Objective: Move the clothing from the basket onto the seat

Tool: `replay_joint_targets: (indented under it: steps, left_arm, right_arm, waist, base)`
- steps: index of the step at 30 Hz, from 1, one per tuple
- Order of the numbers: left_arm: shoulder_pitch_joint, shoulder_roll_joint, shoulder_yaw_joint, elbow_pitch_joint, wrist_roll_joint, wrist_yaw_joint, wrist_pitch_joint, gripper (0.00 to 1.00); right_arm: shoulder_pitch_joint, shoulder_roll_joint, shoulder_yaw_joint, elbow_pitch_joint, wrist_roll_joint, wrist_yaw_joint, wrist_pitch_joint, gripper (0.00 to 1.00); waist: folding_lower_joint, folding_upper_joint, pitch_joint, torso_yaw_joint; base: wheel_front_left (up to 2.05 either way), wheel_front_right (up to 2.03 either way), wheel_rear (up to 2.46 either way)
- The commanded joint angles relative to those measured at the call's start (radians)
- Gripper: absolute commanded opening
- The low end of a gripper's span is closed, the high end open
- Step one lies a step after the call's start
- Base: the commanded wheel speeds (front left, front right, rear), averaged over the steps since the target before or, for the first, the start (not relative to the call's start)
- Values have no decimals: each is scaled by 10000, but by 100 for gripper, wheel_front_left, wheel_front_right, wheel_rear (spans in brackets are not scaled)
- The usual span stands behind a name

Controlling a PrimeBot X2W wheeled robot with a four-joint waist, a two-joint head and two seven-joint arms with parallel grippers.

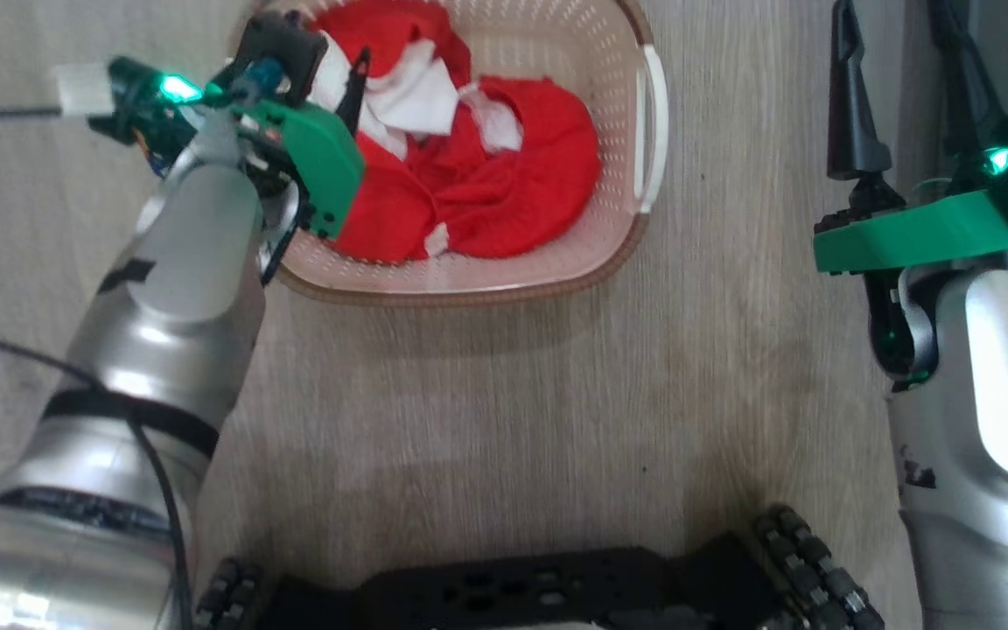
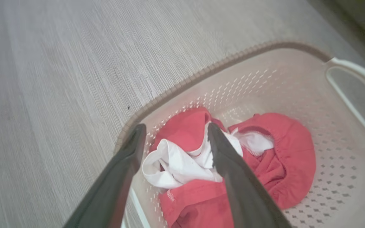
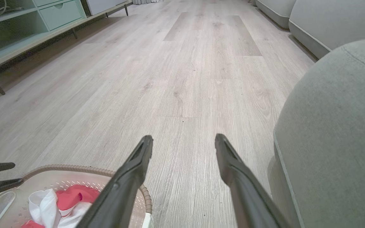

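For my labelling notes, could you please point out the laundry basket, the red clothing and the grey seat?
laundry basket (image 1: 658,122), head view, white handle
red clothing (image 2: 285,158), left wrist view, red fold
grey seat (image 3: 337,133), right wrist view, rounded fabric side

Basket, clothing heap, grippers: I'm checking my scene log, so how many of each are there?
Basket: 1
Clothing heap: 1
Grippers: 2, the left gripper and the right gripper
Total: 4
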Motion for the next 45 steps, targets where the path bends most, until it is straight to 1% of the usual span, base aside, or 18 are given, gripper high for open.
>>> replay_joint_targets:
  steps: [1,5,9,14,20,25,34,35,36,37,38,40,41,42,45]
  left_arm:
    - [-183,203,96,35,116,85,97,100]
    - [-956,210,-72,871,290,258,437,100]
    - [-1602,353,-192,1599,419,404,721,100]
    - [-2235,515,-306,2309,475,442,1086,100]
    - [-2782,808,-433,2693,523,512,1451,100]
    - [-2972,876,-489,2816,486,509,1621,100]
    - [-2842,954,-727,2982,433,295,2067,100]
    - [-2789,945,-728,2993,390,240,2109,94]
    - [-2733,921,-736,3002,351,182,2149,69]
    - [-2684,893,-750,3010,316,124,2192,48]
    - [-2654,852,-758,3016,274,70,2223,39]
    - [-2626,748,-798,3023,210,-29,2210,25]
    - [-2617,693,-814,3025,173,-70,2185,7]
    - [-2612,643,-832,3027,142,-105,2151,0]
    - [-2597,521,-896,3031,56,-194,2031,0]
  right_arm:
    - [41,128,201,-389,105,-2,-65,100]
    - [-34,128,303,-605,286,-2,-65,100]
    - [-153,129,452,-779,505,-2,-65,100]
    - [-230,129,559,-997,825,-2,-65,100]
    - [-288,129,680,-1153,1152,-2,-65,100]
    - [-266,129,673,-1191,1319,-2,-65,100]
    - [-247,129,755,-1170,1711,-2,-65,100]
    - [-241,129,783,-1179,1776,-2,-65,100]
    - [-236,129,802,-1185,1828,-2,-65,100]
    - [-232,129,815,-1192,1854,-2,-65,100]
    - [-234,129,820,-1197,1860,-2,-65,100]
    - [-239,129,796,-1194,1853,-2,-65,100]
    - [-236,129,772,-1188,1844,-2,-65,100]
    - [-238,129,747,-1177,1842,-2,-65,100]
    - [-256,129,697,-1107,1840,-2,-65,100]
  waist:
    - [-2,1,377,-216]
    - [-2,1,838,-360]
    - [-2,1,1280,-502]
    - [-2,1,1741,-638]
    - [-2,1,2189,-810]
    - [-2,1,2379,-897]
    - [-2,1,2493,-1082]
    - [-2,1,2492,-1106]
    - [-2,1,2492,-1125]
    - [-2,1,2496,-1139]
    - [-2,1,2508,-1143]
    - [-2,1,2518,-1127]
    - [-2,1,2514,-1111]
    - [-2,1,2501,-1093]
    - [-2,1,2410,-1024]
  base:
    - [0,0,0]
    - [0,0,0]
    - [0,0,0]
    - [0,0,0]
    - [0,0,0]
    - [0,0,0]
    - [0,0,0]
    - [0,0,0]
    - [0,0,0]
    - [0,0,0]
    - [0,0,0]
    - [0,0,0]
    - [0,0,0]
    - [0,0,0]
    - [0,0,0]
